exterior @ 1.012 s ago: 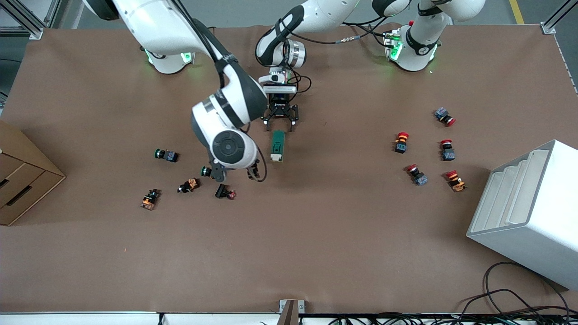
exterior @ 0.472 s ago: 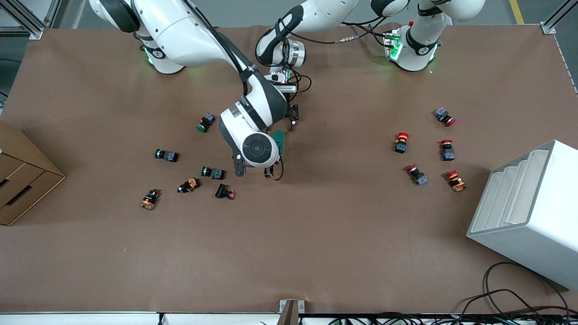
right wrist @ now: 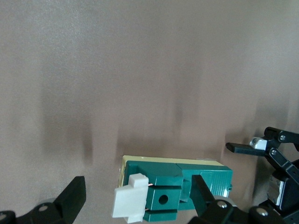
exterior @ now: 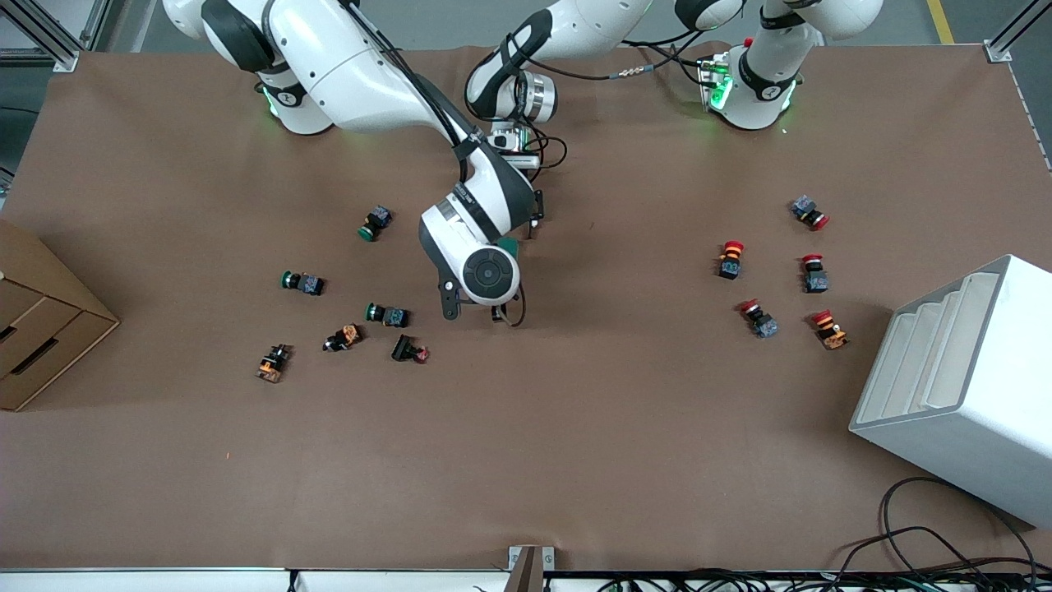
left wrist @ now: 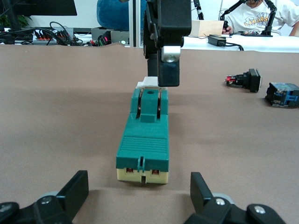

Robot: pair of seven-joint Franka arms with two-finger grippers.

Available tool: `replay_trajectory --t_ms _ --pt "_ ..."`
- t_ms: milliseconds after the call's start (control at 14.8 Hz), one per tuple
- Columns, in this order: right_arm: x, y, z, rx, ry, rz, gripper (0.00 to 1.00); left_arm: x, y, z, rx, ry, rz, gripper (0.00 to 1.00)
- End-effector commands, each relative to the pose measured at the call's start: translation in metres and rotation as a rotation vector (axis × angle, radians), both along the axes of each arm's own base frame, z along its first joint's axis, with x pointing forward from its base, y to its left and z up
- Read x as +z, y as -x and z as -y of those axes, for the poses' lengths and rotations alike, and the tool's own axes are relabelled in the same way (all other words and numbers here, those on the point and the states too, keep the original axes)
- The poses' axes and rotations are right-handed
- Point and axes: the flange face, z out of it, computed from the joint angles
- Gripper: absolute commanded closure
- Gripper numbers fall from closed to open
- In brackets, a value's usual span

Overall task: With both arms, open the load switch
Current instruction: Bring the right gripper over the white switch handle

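Observation:
The load switch [left wrist: 144,140] is a dark-green block on a cream base, lying flat on the brown table with a white tab [right wrist: 131,203] at one end. In the front view the right arm's wrist covers it, leaving only a green corner [exterior: 510,245]. My left gripper [left wrist: 140,198] is open and low at the switch's cream end, apart from it. Above the tab end my right gripper [right wrist: 138,196] is open. One finger [right wrist: 205,193] is over the green body and the other is off the end past the tab.
Green push buttons [exterior: 376,223] [exterior: 302,283] [exterior: 386,314] and orange and black ones [exterior: 343,337] lie toward the right arm's end. Red-capped buttons [exterior: 730,258] lie toward the left arm's end, near a white rack [exterior: 962,386]. A cardboard box [exterior: 41,321] sits at the table edge.
The right arm has swung from over the push buttons to over the load switch, covering it in the front view. The left gripper has stayed put.

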Motion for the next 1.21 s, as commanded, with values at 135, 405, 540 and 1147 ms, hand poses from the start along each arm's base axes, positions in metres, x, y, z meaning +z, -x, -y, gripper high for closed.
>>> replay_trajectory --t_ms 135,405,540,1147 --pt "0.019 0.01 -0.017 0.02 -0.004 -0.058 0.0 -0.018 0.004 -0.003 -0.018 -0.044 -0.008 0.04" --pt "0.032 0.017 -0.023 0.045 0.006 -0.1 0.0 -0.016 0.0 0.003 -0.02 -0.058 -0.004 0.02" --pt "0.033 0.017 -0.023 0.045 0.006 -0.098 0.0 -0.017 0.0 0.002 -0.018 -0.06 -0.008 0.02" --pt "0.009 -0.006 -0.005 0.05 -0.015 -0.062 0.0 -0.019 -0.004 0.006 -0.014 -0.054 -0.004 0.02"
